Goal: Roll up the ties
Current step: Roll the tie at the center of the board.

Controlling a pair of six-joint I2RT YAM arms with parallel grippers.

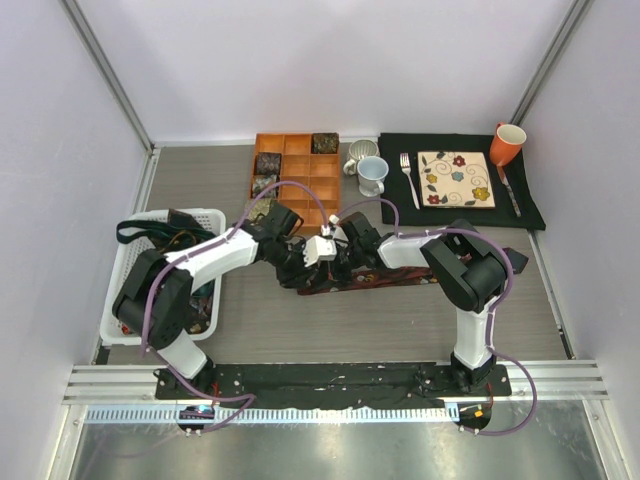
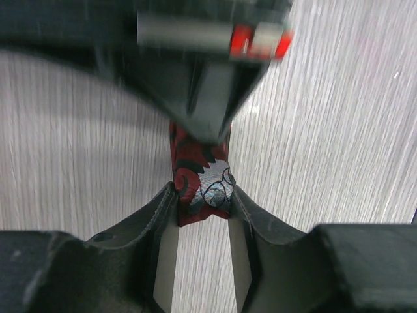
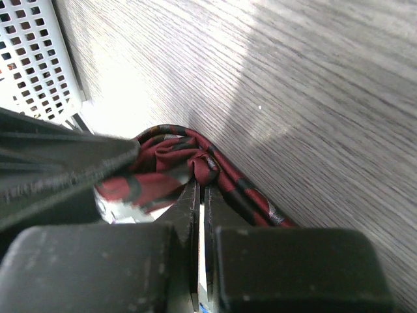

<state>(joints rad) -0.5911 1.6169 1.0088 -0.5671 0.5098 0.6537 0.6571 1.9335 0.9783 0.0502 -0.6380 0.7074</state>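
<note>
Wrist views, unlike overhead, show left jaws gripping maroon tie (image 2: 202, 186), right jaws closed against it.

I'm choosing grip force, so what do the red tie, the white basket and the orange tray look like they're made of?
Tie: woven fabric, likely silk or polyester, with a slight sheen; it creases and bunches softly.
Basket: moulded plastic, matt white, with a regular grid of holes.
Tray: probably wood or bamboo, orange-brown, with thin straight dividers; the grain is too small to see.
</note>
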